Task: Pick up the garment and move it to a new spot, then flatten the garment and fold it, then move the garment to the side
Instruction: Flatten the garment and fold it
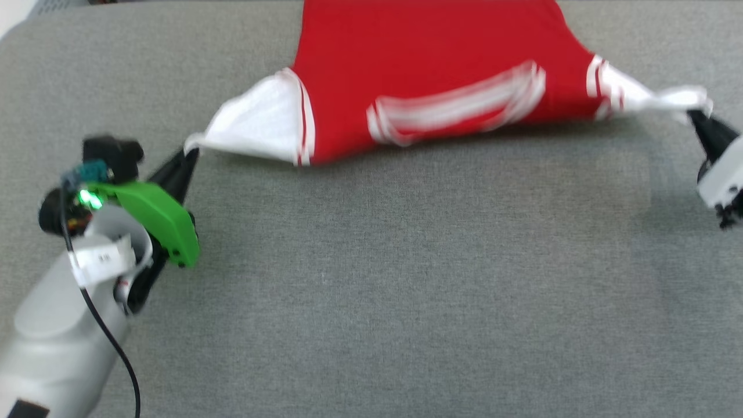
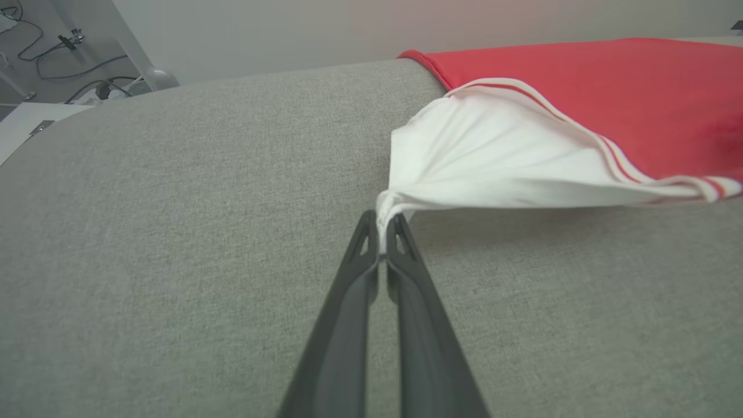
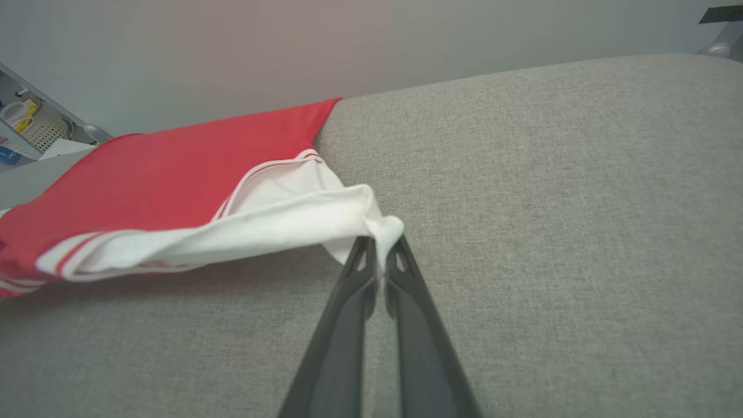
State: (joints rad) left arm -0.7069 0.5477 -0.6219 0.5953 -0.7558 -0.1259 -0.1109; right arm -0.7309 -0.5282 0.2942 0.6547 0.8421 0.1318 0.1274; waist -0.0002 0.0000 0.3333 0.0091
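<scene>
Grey woven fabric surface (image 1: 371,290) spans the whole work area. The garment (image 1: 429,52) sits at the far middle of it, its red body running out past the far edge of the head view. Its near edge is stretched left to right between the two arms. The neck trim (image 1: 458,107), striped red and white, lies at the near edge of the body and is motion-blurred. The left sleeve (image 1: 255,125) is white with red stripes at the seam and is drawn out to a point toward the near left. The left gripper (image 1: 190,154) has its two dark fingers pressed together on that point, pinching the hem; the left wrist view shows cloth bunched between the tips. The right sleeve (image 1: 656,98), also white, is pulled thin and twisted toward the right edge. The right gripper (image 1: 695,115) is clamped on its end, and the right wrist view shows a small knot of white cloth over the closed tips. Both sleeves hang clear of the surface, with shadow beneath them. A green bracket (image 1: 157,217) sits on the left wrist above the pale forearm (image 1: 52,342), and a black cable (image 1: 113,348) trails along that forearm.
</scene>
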